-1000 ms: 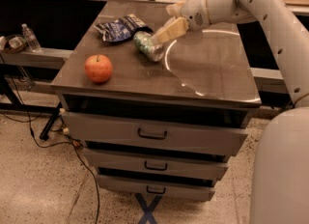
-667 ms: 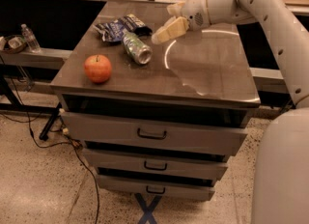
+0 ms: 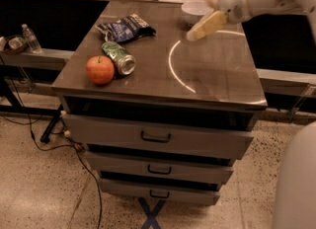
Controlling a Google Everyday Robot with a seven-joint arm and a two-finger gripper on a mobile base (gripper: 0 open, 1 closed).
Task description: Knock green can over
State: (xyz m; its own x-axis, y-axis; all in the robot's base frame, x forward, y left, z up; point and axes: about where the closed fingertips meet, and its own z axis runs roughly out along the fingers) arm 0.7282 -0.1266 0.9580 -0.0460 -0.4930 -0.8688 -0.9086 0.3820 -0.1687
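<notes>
Where the table (image 3: 217, 82) runs out toward its left edge, the green can (image 3: 118, 58) lies on its side. Its silver end faces lower right and its body angles toward upper left of frame. An apple (image 3: 100, 70) sits just to the can's lower left, so close that contact vs. gap can't be told. Both are near the front-left corner, w/ the apple closest to the front edge. A blue snack bag (image 3: 126, 27) lies behind the can, toward the table's back-left, apart from it.

The hand (image 3: 195, 34) hovers over the table at upper right of frame, well apart from the can, tip pointing down-left. Its fingers are spread wide. A white bowl (image 3: 195, 10) sits just behind it by the back edge. A wide stretch of tabletop lies btwn hand and can, crossed by a bright curved reflection (image 3: 173, 70). Drawers (image 3: 155, 136) stack below the front edge.
</notes>
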